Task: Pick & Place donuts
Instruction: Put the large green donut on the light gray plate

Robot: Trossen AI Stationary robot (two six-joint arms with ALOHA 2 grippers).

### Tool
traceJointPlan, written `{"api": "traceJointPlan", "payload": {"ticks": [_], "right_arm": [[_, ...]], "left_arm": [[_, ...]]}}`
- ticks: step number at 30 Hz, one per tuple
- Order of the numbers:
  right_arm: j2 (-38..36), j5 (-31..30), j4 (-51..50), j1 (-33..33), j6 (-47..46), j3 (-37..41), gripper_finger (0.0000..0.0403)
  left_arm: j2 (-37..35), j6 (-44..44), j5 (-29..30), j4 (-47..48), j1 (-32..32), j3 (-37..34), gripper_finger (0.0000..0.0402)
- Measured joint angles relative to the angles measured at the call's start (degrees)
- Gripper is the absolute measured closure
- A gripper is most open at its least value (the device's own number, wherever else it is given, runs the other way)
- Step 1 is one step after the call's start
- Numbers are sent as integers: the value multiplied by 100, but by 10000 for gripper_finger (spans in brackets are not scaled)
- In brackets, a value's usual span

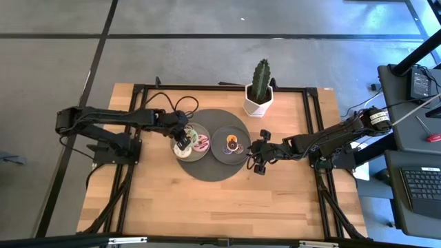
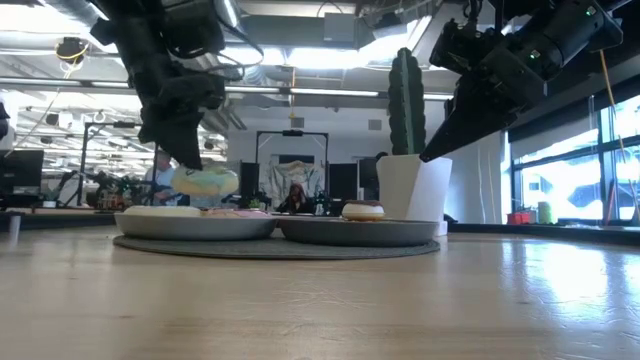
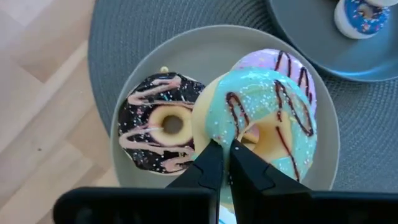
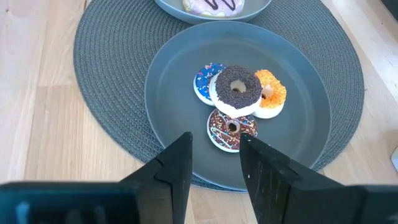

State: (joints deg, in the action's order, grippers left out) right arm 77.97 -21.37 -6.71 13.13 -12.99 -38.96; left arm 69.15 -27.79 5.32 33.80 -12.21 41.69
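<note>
My left gripper (image 3: 222, 146) hangs over the left grey plate (image 3: 127, 99), shut on a turquoise-iced donut (image 3: 267, 118) with brown drizzle. In the low view that donut (image 2: 205, 182) floats just above the plate. A dark donut with pink drizzle (image 3: 158, 124) and a lilac donut (image 3: 283, 61) lie flat on that plate. My right gripper (image 4: 216, 142) is open, raised at the near-right rim of the right plate (image 4: 168, 99). That plate holds several mini donuts: blue (image 4: 204, 78), dark-sprinkled (image 4: 236, 87), orange (image 4: 272, 93) and brown (image 4: 229, 129). My left gripper pinches the turquoise donut's ring (image 3: 214, 134) between its two fingers, one at the outer edge and one toward the hole. The fingers come from above, slanting down. The donut is lifted clear of the plate and sits roughly level below the fingers (image 2: 185, 150).
Both plates rest on a round grey woven mat (image 4: 99, 74) in the middle of the wooden table. A potted cactus in a white pot (image 1: 260, 86) stands behind the mat on the far side. Bare wood (image 1: 207, 203) lies toward the near edge.
</note>
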Motion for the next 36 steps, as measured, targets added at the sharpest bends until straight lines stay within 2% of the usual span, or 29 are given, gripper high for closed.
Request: {"api": "traceJointPlan", "payload": {"ticks": [9, 14, 20, 31, 36], "right_arm": [[0, -2, -4, 0, -4, 0, 268], [0, -2, -29, 0, -17, 0, 268], [0, -2, -32, 0, -16, 0, 268], [0, 3, -38, 2, -9, 0, 268], [0, 28, -38, 2, 1, 0, 268]], "left_arm": [[623, -94, 72, -50, 7, 0, 389], [682, -55, 329, -71, 7, 1, 377], [675, -48, 354, -72, 7, 2, 355], [673, -37, 422, -33, 7, 88, 272], [673, -37, 415, 188, 7, 312, 255]]}}
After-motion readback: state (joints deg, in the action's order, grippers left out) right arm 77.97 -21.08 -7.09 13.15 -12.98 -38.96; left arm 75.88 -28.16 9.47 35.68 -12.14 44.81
